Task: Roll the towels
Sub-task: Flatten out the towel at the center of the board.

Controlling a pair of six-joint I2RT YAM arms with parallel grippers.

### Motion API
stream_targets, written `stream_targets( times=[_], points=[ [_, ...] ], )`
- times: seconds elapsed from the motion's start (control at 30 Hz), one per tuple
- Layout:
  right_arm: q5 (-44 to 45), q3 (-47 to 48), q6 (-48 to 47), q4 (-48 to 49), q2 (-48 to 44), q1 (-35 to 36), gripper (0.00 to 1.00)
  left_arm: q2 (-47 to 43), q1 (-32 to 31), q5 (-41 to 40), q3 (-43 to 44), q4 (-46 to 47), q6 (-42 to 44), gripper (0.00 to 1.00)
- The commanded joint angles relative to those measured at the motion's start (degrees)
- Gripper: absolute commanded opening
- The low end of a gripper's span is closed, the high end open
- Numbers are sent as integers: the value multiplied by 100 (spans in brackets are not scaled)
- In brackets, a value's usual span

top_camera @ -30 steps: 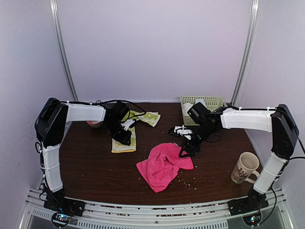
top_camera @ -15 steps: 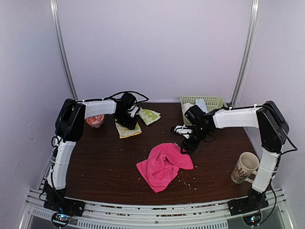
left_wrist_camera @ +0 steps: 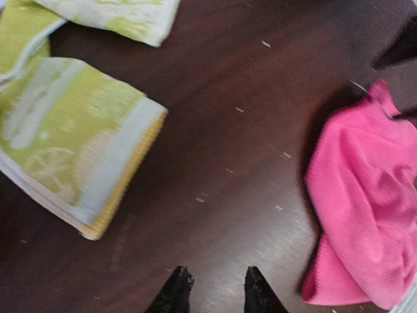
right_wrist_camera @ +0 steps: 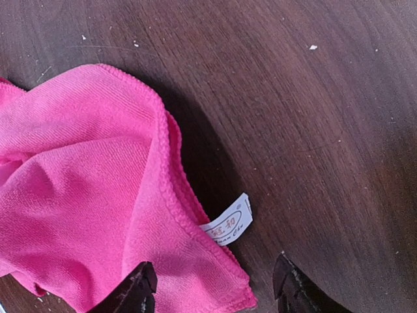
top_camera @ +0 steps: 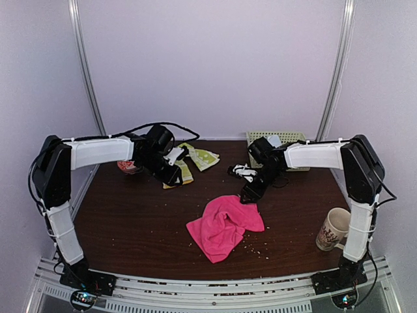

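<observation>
The pink towel's corner lies between the parted right jaws.

1. The left arm stretches level toward the middle.
2. The left gripper points down, fingers narrowly parted and empty.
3. The right arm reaches inward.
4. The right gripper points down, jaws wide apart, gripping nothing.

The top camera looks down from high behind the near edge, taking in the whole table. The 2 wrist cameras face the table closely; all 3 views share the pink towel.
</observation>
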Motion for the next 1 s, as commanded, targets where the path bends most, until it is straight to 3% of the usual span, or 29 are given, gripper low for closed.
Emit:
stream_targets(
  times=[0.0, 0.17, 0.23, 0.4, 0.47, 0.53, 0.67, 0.7, 0.8, 0.87, 0.97],
  points=[
    [-104, 368, -175, -410, 326, 3, 62, -244, -185, 1715, -758, -109, 208, 27],
    [-129, 463, -253, -616, 465, 7, 55, 9, -791, 1881, -891, -14, 343, 43],
    [-133, 474, -284, -661, 445, 11, 48, 254, -947, 1884, -748, 14, 316, 44],
    [-140, 513, -323, -800, 354, 3, 10, 626, -1036, 1648, -444, 99, 248, 28],
    [-148, 515, -338, -817, 325, 3, 0, 752, -1032, 1583, -331, 45, 330, 15],
    [-165, 535, -325, -853, 318, -5, 0, 877, -1025, 1513, -244, -51, 435, 0],
    [-325, 626, -277, -906, 313, -29, 0, 945, -1023, 1468, -151, -151, 486, 0],
    [-412, 641, -280, -875, 285, -32, 4, 888, -1028, 1471, -141, -150, 470, 0],
    [-673, 759, -280, -786, 259, -24, 38, 658, -1023, 1349, -149, -143, 473, 0],
    [-757, 947, -259, -808, 394, -14, 44, 417, -1008, 1179, -198, -46, 524, 0],
    [-883, 1261, -264, -931, 678, -14, 44, 126, -892, 1124, -285, 143, 470, 0]
  ],
)
